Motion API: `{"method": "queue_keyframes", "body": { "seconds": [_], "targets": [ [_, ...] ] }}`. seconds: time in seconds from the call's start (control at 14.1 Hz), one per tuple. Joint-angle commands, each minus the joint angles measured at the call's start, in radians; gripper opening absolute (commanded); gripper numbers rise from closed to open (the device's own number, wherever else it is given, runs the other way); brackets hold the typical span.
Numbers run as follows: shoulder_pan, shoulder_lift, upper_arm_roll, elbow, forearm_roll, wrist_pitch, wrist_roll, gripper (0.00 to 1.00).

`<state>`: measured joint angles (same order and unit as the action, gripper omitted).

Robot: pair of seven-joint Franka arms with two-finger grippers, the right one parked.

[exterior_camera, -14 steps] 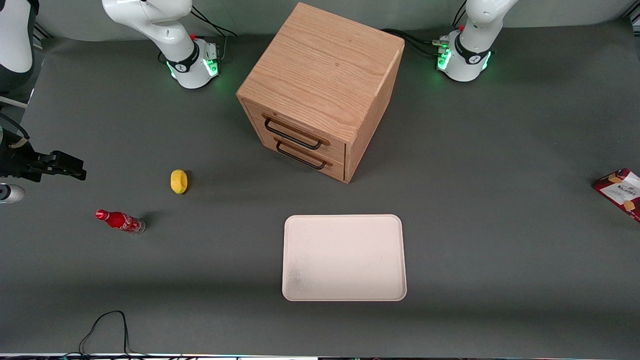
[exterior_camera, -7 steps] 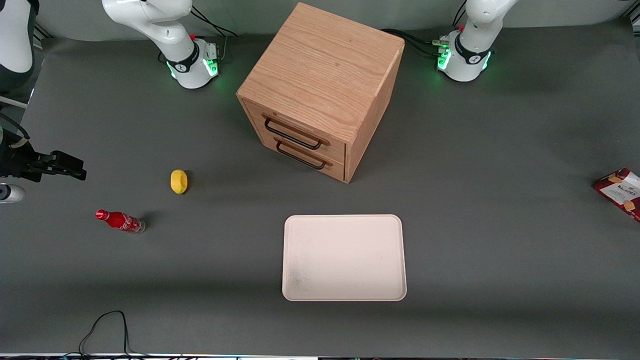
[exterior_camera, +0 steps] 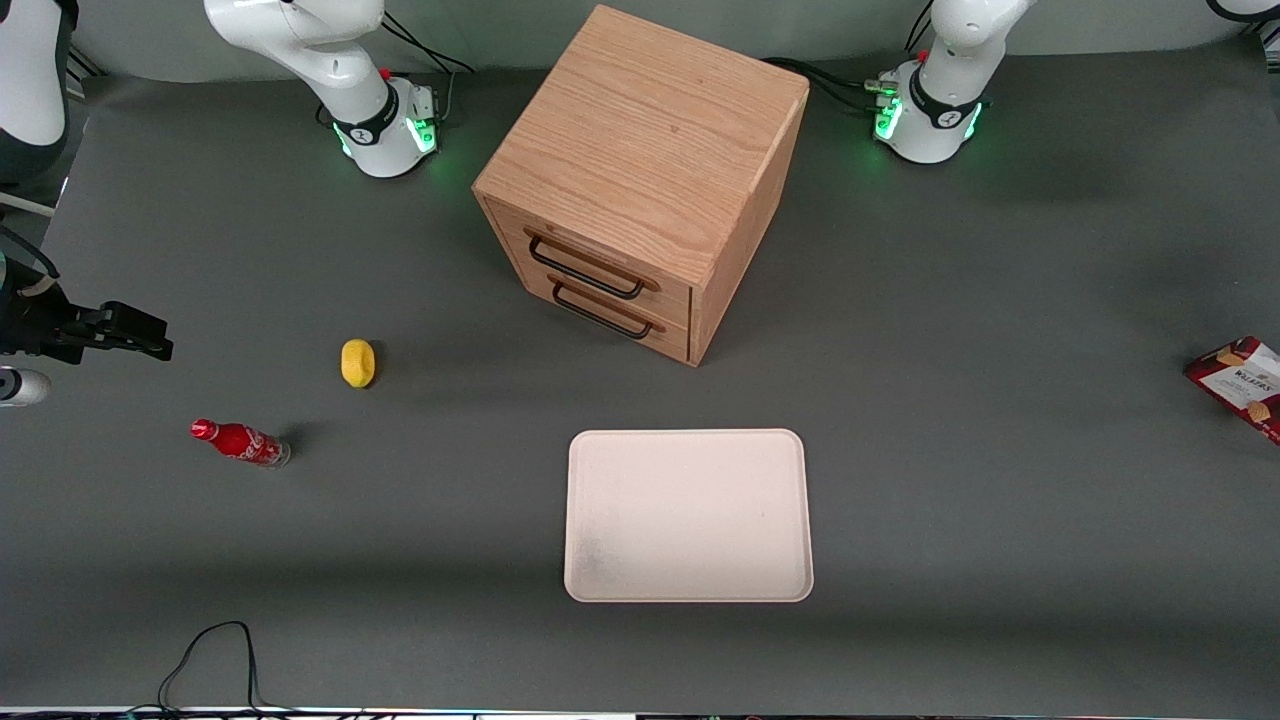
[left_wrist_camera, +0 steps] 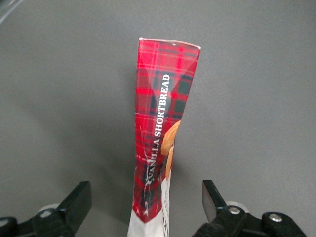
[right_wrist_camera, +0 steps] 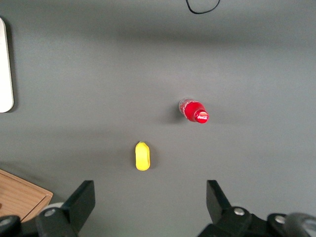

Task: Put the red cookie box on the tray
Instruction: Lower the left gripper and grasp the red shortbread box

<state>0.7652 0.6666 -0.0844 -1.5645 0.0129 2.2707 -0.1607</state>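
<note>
The red cookie box [exterior_camera: 1240, 384] lies at the working arm's end of the table, partly cut off by the front view's edge. In the left wrist view its narrow tartan side [left_wrist_camera: 163, 128], lettered "VANILLA SHORTBREAD", runs between my gripper's fingers. My gripper [left_wrist_camera: 144, 200] is open, with one finger on each side of the box and a gap to both. The gripper does not show in the front view. The cream-white tray [exterior_camera: 688, 515] lies empty near the table's middle, nearer the front camera than the cabinet.
A wooden two-drawer cabinet [exterior_camera: 640, 180] stands at the table's middle. A yellow object [exterior_camera: 357, 362] and a small red soda bottle [exterior_camera: 240, 441] lie toward the parked arm's end. A black cable [exterior_camera: 210, 650] loops at the front edge.
</note>
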Motion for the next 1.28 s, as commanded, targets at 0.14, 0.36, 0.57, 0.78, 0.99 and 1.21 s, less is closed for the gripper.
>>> {"method": "queue_keyframes", "body": {
  "seconds": [0.14,0.36,0.57,0.78,0.99,1.21],
  "targets": [
    [-0.003,0.010,0.000,0.012,-0.010,0.012,-0.008,0.45],
    [-0.001,0.010,0.000,0.032,-0.008,0.000,-0.010,0.00],
    [-0.003,0.008,0.002,0.034,-0.007,-0.005,-0.008,0.00],
    [-0.006,-0.010,0.000,0.055,-0.005,-0.055,-0.008,0.00],
    [0.002,-0.064,-0.002,0.145,-0.007,-0.247,-0.007,0.00],
    [0.003,-0.120,-0.002,0.259,-0.005,-0.436,-0.008,0.00]
  ]
}}
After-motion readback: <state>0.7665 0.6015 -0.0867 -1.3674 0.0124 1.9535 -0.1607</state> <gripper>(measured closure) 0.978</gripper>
